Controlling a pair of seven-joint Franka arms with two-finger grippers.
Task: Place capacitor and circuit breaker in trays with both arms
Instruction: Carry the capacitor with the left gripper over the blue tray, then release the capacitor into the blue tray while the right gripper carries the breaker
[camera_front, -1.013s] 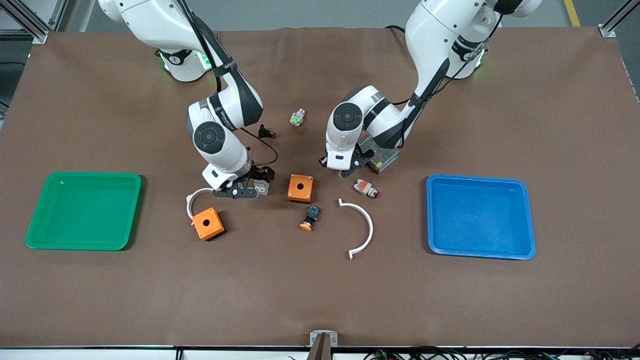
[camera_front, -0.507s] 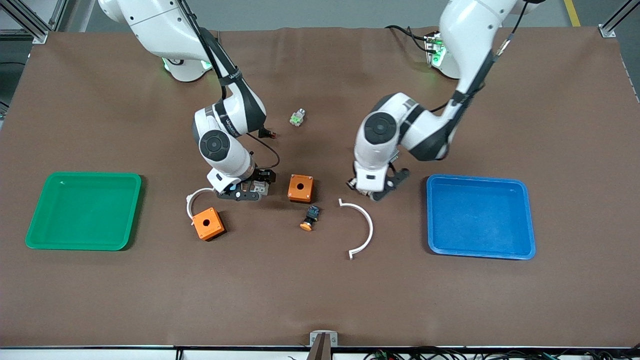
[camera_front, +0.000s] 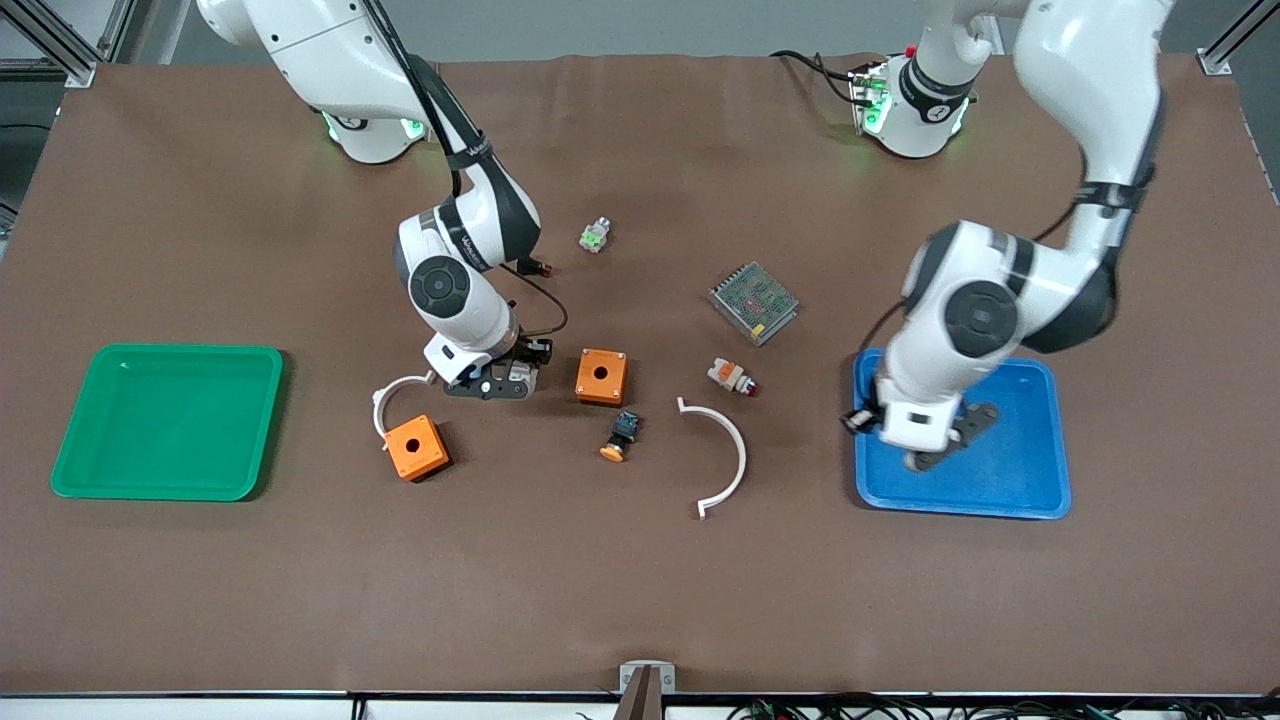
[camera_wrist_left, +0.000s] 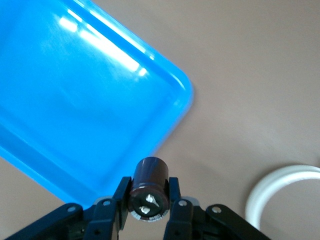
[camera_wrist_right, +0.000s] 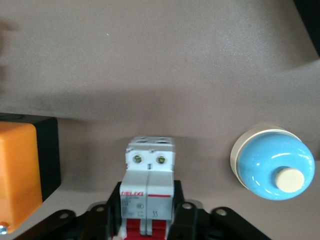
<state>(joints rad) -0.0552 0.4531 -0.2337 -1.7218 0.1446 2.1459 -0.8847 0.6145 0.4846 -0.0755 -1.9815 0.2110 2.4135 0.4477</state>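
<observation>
My left gripper (camera_front: 940, 450) hangs over the blue tray (camera_front: 1020, 400), above its edge toward the table's middle. It is shut on the capacitor (camera_wrist_left: 150, 175), a small dark cylinder with pale marks on its end, held between the fingers in the left wrist view, where the gripper (camera_wrist_left: 148, 197) is over the tray's corner (camera_wrist_left: 75, 100). My right gripper (camera_front: 497, 383) is low over the table between a white arc and an orange box. It is closing on the circuit breaker (camera_wrist_right: 149, 170), a white block with red levers, also visible in the front view (camera_front: 521, 376).
A green tray (camera_front: 170, 420) lies at the right arm's end. Two orange boxes (camera_front: 601, 376) (camera_front: 417, 447), two white arcs (camera_front: 725, 455) (camera_front: 385, 400), a blue and orange button (camera_front: 620, 435), a white part with a red end (camera_front: 731, 377) and a metal module (camera_front: 753, 302) lie mid-table.
My left arm swung from the table's middle to over the blue tray, carrying the capacitor and uncovering the metal module. My right gripper barely shifted, closing on the circuit breaker.
</observation>
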